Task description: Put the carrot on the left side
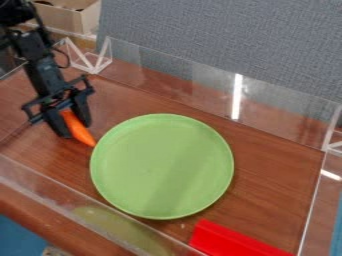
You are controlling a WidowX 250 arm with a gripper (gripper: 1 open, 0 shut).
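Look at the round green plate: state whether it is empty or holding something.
Empty: the round green plate shows only bare green surface inside its rim.

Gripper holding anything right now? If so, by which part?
Looks like the carrot, held near its upper, stub end, with the tapered tip free; the gripper blurs the exact contact.

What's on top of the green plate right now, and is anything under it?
Nothing lies on the green plate; its whole upper face shows. What is directly beneath it is covered, so I can't say; brown table surface shows around it.
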